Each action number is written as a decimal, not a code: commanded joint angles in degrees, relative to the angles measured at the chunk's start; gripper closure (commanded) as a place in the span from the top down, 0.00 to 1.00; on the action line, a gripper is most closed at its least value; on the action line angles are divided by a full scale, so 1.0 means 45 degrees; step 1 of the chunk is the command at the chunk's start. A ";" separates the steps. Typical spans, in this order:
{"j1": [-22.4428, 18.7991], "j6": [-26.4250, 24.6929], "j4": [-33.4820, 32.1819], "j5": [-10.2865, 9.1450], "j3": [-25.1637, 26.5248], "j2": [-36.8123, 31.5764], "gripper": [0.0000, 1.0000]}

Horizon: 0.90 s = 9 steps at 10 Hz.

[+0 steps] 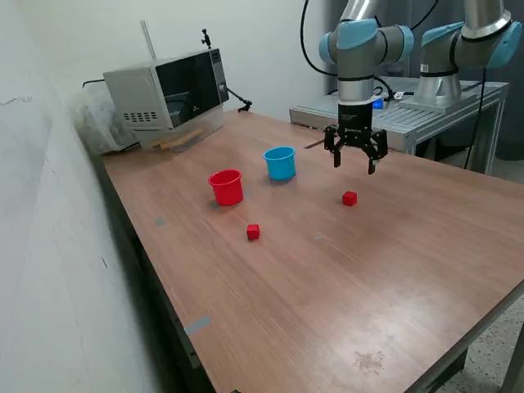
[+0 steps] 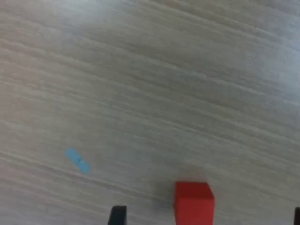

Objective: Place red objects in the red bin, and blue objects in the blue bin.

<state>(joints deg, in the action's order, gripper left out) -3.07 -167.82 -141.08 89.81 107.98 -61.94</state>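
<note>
Gripper (image 1: 354, 161) hanging above table (image 1: 344, 286), fingers spread wide, nothing between them. Wrist view: two dark fingertips (image 2: 117, 215) at frame edge, well apart, w/ one red cube (image 2: 194, 202) between them, nearer one tip; cube on wood, not touched.

Same red cube in exterior view (image 1: 350, 198) on table, below gripper & slightly toward camera. Second red cube (image 1: 253, 232) well apart from it, toward exterior view's left, nearer front edge, just in front of red cup (image 1: 227, 187). Red cup upright, rim up; inside not readable from this angle. Light blue cup (image 1: 280, 162) upright, near red cup, on exterior view's right of it & farther back. Cups apart, not touching. Dark blue cubes: none visible on table; whether any in a cup, can't tell.

Small blue tape scrap (image 2: 77, 160) on wood in wrist view, well off from cube. Exterior view: faint blue-grey tape marks on table, e.g. near front-left edge (image 1: 196, 325).

Microwave (image 1: 168, 97) at far corner, exterior view's left, door dark, control panel at side; no brand or text legible, too small. No readable writing on cups, cubes or arm. Second robot arm base (image 1: 446, 61) on metal stand behind table, exterior view's right.
</note>
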 commanded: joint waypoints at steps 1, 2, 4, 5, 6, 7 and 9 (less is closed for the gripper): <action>-0.0117 -0.0011 -0.0251 -0.0152 0.0027 0.0211 1.00; -0.0389 -0.0011 -0.0251 -0.0289 0.0008 0.0230 1.00; -0.0780 -0.0011 -0.0271 -0.0290 -0.0012 0.0249 1.00; -0.0879 -0.0011 -0.0406 -0.0290 -0.0031 0.0385 1.00; -0.0880 -0.0011 -0.0543 -0.0290 -0.0051 0.0541 1.00; -0.0880 -0.0030 -0.0622 -0.0290 -0.0128 0.0659 1.00; -0.0880 -0.0128 -0.0720 -0.0271 -0.0479 0.0893 1.00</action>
<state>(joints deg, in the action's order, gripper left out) -6.75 -168.06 -143.57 88.55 107.25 -59.27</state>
